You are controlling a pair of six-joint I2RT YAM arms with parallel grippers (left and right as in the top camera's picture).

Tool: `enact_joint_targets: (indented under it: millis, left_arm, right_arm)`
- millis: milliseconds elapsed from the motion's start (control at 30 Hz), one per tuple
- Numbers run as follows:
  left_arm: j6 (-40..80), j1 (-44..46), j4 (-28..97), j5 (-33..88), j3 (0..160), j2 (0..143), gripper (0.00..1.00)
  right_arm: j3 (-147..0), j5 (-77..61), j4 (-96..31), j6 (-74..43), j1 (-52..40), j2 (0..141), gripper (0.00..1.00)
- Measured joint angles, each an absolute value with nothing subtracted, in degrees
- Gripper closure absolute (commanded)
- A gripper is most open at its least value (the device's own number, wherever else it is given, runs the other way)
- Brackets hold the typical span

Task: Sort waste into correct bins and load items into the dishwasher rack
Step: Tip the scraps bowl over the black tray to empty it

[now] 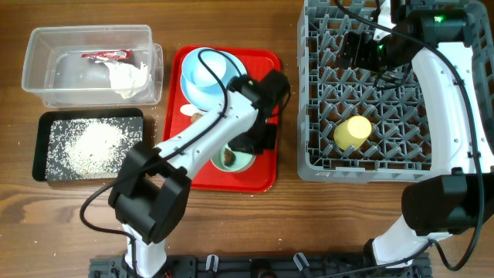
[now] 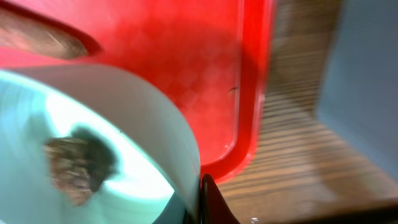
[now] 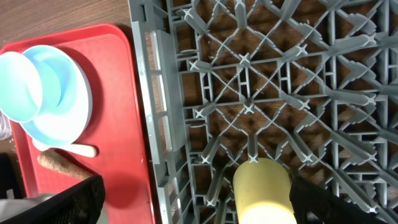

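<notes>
My left gripper (image 1: 247, 145) is shut on the rim of a teal bowl (image 1: 234, 161) lifted just above the red serving tray; one finger (image 2: 211, 199) presses its outer wall. A small brown lump (image 2: 74, 165) lies in this bowl (image 2: 143, 112). A pale blue plate (image 1: 202, 86) carrying a second bowl (image 1: 207, 69) sits at the tray's back. A brown stick (image 3: 62, 163) and white spoon (image 3: 69, 149) lie beside the plate (image 3: 68, 102). The yellow cup (image 1: 352, 133) lies in the grey rack (image 1: 386, 166). My right gripper (image 1: 359, 48) is open and empty above the rack, beyond the cup (image 3: 261, 190).
The clear tub (image 1: 46, 85) at the back left holds the red-and-white wrapper (image 1: 108, 55) and the white napkin (image 1: 130, 77). The black tray (image 1: 42, 147) in front of it holds white crumbs (image 1: 96, 143). The red serving tray (image 1: 262, 174) lies between the bins and the rack.
</notes>
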State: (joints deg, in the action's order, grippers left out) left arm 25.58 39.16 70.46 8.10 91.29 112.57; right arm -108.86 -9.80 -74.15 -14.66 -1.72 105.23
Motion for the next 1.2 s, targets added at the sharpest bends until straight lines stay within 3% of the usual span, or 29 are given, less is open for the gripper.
enact_joint_targets:
  millis: [133,333,600,733,933,1200]
  left_arm:
    - [23.14,34.15,74.17,9.10,95.42,106.94,0.96]
    - [15.44,13.02,78.06,12.88,96.36,95.66,0.96]
    - [-6.98,-22.26,73.25,39.16,86.02,96.23,0.96]
    - [-13.19,-33.12,69.36,53.98,76.95,98.70,0.96]
    - [-16.10,-42.52,64.23,72.03,71.20,101.71,0.96]
    - [-16.40,-46.28,60.90,84.18,71.18,102.87,0.96]
  right_arm:
    - [-108.88,-9.80,-74.15,-14.66,-1.72,105.23,0.04]
    - [-108.88,-9.80,-74.15,-14.66,-1.72,105.23,0.04]
    - [-108.90,-9.80,-74.17,-14.66,-1.72,105.23,0.04]
    - [-108.90,-9.80,-74.17,-14.66,-1.72,105.23,0.04]
    - [-108.90,-9.80,-74.15,-14.66,-1.72,105.23,0.04]
    - [-108.90,-9.80,-74.13,-14.66,-1.72,105.21,0.04]
